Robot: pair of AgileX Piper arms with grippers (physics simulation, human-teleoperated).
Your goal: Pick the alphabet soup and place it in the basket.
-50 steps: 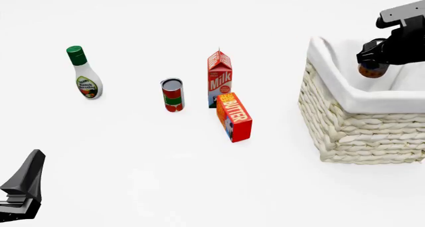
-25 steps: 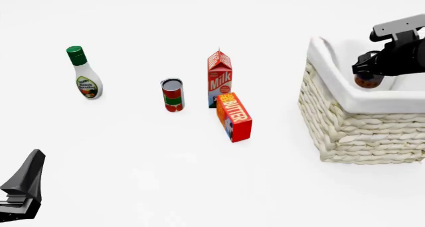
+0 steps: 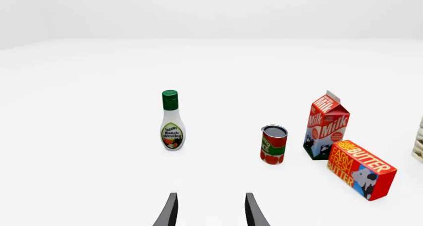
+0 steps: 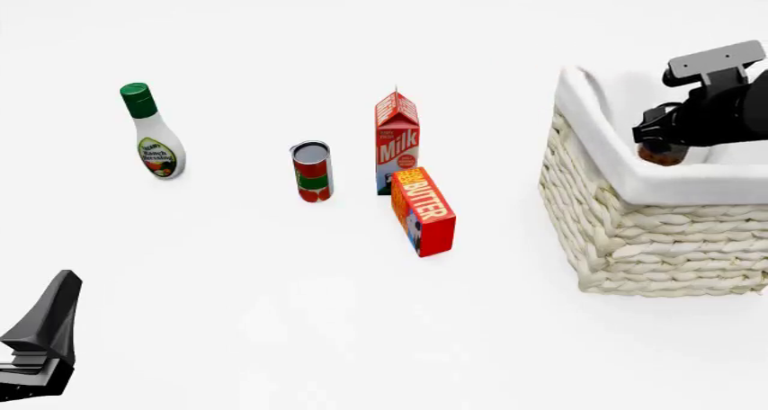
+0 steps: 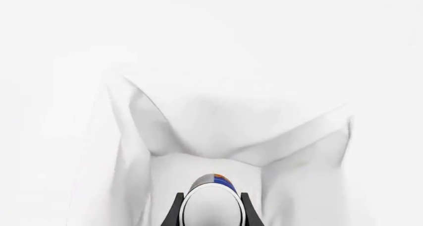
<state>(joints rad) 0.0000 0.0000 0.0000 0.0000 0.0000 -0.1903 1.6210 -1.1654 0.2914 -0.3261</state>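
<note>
Right pincer [image 4: 663, 145] gripping one alphabet soup [image 5: 211, 202], one basket [image 4: 624, 239]

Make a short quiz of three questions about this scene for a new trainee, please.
1. True or false: the right gripper holds the soup can over the basket.
2. Which stands closest to the milk carton? A) dressing bottle B) butter box C) basket
3. Fill in: the left gripper is ____ and holds nothing.

Key: 1 true; 2 B; 3 open.
</note>
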